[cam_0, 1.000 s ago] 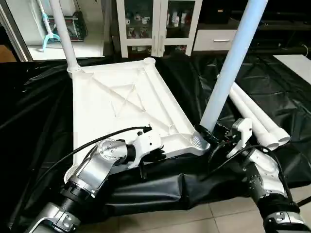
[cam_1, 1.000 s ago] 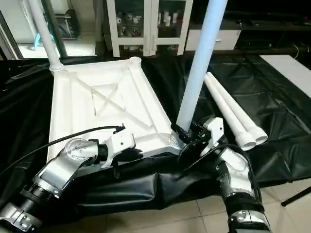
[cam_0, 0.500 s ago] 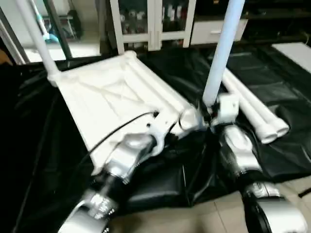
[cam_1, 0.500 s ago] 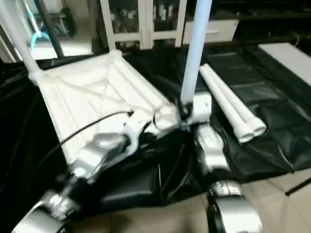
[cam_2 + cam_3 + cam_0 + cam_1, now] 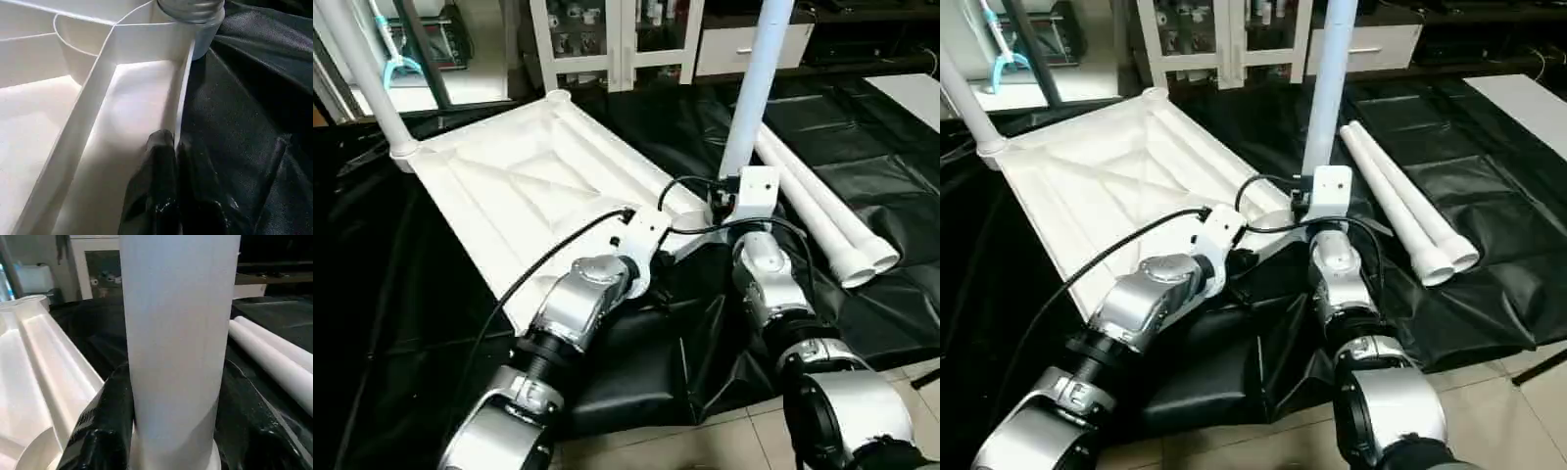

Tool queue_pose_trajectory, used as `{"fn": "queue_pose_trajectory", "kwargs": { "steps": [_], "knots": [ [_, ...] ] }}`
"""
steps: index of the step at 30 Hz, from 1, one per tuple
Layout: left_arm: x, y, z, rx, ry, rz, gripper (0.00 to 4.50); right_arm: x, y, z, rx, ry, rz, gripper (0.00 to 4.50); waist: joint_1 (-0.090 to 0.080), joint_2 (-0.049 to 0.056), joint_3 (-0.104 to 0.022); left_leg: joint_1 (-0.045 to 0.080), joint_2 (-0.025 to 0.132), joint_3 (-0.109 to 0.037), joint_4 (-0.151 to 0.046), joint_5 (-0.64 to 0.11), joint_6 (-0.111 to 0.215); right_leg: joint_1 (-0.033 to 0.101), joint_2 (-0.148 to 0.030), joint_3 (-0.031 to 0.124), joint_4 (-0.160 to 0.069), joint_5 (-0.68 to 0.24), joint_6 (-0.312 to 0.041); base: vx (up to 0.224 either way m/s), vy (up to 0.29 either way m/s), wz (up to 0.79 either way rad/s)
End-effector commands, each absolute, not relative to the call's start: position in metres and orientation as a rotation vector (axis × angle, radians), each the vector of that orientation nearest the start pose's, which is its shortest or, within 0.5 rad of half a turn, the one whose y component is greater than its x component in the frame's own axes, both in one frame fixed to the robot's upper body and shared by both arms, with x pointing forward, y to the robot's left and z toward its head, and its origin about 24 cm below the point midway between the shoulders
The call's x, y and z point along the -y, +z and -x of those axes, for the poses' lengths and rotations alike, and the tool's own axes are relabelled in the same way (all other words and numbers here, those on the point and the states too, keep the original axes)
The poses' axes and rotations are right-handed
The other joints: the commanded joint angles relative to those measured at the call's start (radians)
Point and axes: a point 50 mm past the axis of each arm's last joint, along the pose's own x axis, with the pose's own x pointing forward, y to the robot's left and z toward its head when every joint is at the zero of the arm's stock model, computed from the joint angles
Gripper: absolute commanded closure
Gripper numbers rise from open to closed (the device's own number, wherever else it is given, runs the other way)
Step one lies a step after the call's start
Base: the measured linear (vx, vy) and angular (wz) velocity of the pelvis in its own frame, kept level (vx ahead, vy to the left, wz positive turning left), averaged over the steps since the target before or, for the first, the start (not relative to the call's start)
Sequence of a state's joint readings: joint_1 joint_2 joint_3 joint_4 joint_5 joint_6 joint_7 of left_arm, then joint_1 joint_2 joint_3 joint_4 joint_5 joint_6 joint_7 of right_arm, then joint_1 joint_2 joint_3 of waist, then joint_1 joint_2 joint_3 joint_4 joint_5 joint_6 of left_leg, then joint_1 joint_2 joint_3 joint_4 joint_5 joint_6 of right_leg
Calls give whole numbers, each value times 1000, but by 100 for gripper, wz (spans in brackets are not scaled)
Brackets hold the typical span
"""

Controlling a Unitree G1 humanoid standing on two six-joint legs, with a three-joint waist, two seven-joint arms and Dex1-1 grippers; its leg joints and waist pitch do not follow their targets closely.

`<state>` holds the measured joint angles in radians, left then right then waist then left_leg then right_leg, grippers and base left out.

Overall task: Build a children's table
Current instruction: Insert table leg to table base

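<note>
White ribbed tabletop, tubular leg gripped

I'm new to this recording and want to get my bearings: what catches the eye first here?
The white tabletop lies underside up on a black sheet, with one leg standing at its far left corner. Nearer, the right gripper clasps an upright leg at the near right corner, while the left gripper pinches the tabletop's rim beside it. Two spare legs lie to the right.

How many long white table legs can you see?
4. One leg stands in the tabletop's far corner, one stands at the near corner inside the right tool, and two, and, lie side by side on the black sheet.
</note>
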<state>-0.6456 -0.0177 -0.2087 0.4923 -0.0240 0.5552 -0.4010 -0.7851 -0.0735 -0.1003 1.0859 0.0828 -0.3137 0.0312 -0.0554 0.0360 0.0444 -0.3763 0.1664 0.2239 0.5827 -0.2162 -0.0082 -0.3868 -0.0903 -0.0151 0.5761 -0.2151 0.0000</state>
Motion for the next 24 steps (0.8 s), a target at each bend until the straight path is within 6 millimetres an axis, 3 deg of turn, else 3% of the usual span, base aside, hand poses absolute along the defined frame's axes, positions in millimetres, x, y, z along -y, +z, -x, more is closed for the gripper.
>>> {"fn": "queue_pose_trajectory", "kwargs": {
  "steps": [1,3,6,9,10,11,13,15,16,20,23,24],
  "knots": [
    [-92,73,-357,-378,-353,-110,450,111,0,-344,-263,198,-32,264,0,-12,-30,15,66,-33,-73,-146,107,21,-48,21,-56,-26,-277,0,0,0],
    [-93,73,-357,-381,-357,-113,450,112,6,-347,-223,227,-40,264,0,-12,-29,15,66,-32,-72,-140,117,21,-48,21,-56,-19,-281,0,0,0],
    [-95,73,-358,-382,-357,-113,450,112,15,-350,-163,262,-49,194,1,-12,-30,14,67,-32,-70,-124,127,22,-50,21,-54,-11,-288,0,0,0],
    [-96,74,-358,-378,-363,-113,450,114,25,-354,-103,286,-56,188,-21,-15,-39,-18,61,-43,-61,-51,162,46,-58,18,-33,84,-298,-8,-7,-7],
    [-96,74,-358,-375,-368,-113,450,116,29,-355,-78,295,-61,177,-27,-14,-58,-16,56,-47,-37,112,217,49,-57,13,-7,305,-319,-24,-21,-21],
    [-97,75,-358,-372,-373,-112,450,118,34,-356,-48,305,-64,163,-30,-16,-62,-14,55,-47,-27,173,248,46,-54,14,3,404,-334,0,0,0],
    [-101,75,-356,-369,-390,-115,450,126,48,-356,49,351,-80,152,-27,-19,-56,-14,53,-42,-17,251,310,40,-50,12,14,543,-351,30,-9,0],
    [-103,74,-355,-369,-392,-116,450,129,54,-355,97,383,-85,135,-17,-14,-53,-10,58,-39,-16,231,331,35,-52,12,15,531,-350,62,-25,0],
    [-105,74,-355,-366,-398,-120,450,132,58,-352,129,411,-89,119,-3,-17,-50,-4,62,-36,-16,210,336,29,-49,13,13,486,-345,0,0,0],
    [-108,71,-352,-362,-426,-135,450,149,64,-343,192,428,-81,82,17,-15,-47,1,68,-35,-18,163,315,23,-50,16,7,361,-344,0,0,0],
    [-106,70,-348,-341,-492,-172,450,164,69,-339,218,397,-103,82,25,-18,-46,0,67,-35,-18,145,297,23,-48,18,4,285,-349,0,0,0],
    [-106,70,-348,-341,-499,-177,450,165,69,-339,219,395,-107,82,28,-14,-48,2,66,-34,-17,138,289,21,-47,18,4,265,-351,0,0,0]
  ]
}}
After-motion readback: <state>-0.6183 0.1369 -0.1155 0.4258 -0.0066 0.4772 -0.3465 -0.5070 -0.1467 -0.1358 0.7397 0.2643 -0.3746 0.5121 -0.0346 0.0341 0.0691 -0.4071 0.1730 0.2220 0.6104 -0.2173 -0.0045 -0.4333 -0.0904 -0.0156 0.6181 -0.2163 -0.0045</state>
